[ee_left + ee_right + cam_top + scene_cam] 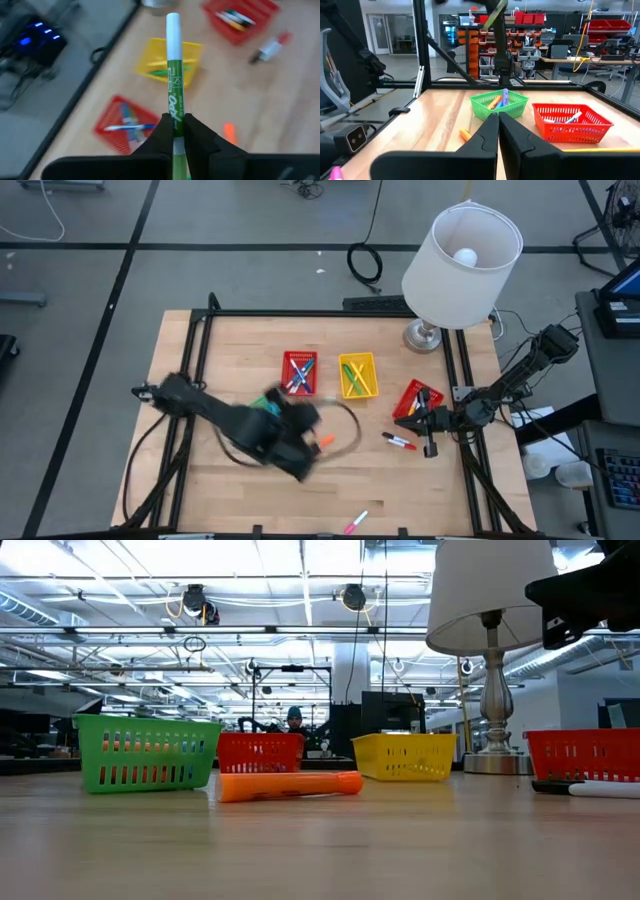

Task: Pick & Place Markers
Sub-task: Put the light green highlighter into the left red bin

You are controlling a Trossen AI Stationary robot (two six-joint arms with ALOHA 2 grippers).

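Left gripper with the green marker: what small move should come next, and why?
Probably carry it on over a basket before letting go. The left gripper is shut on the green marker and holds it in the air above the table, with the yellow basket ahead of its tip. That basket already holds a green marker, so it looks the likely target. The right gripper waits shut at the table's right side.

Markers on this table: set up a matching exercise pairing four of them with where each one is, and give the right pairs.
Column 1:
1. green marker
2. orange marker
3. pink marker
4. red-capped marker

Column 2:
A. alone near the table's front edge
B. on the wood beside the right-hand red basket
C. clamped in the left gripper
D. on the wood just beside the left arm's wrist

Pairs: 1-C, 2-D, 3-A, 4-B
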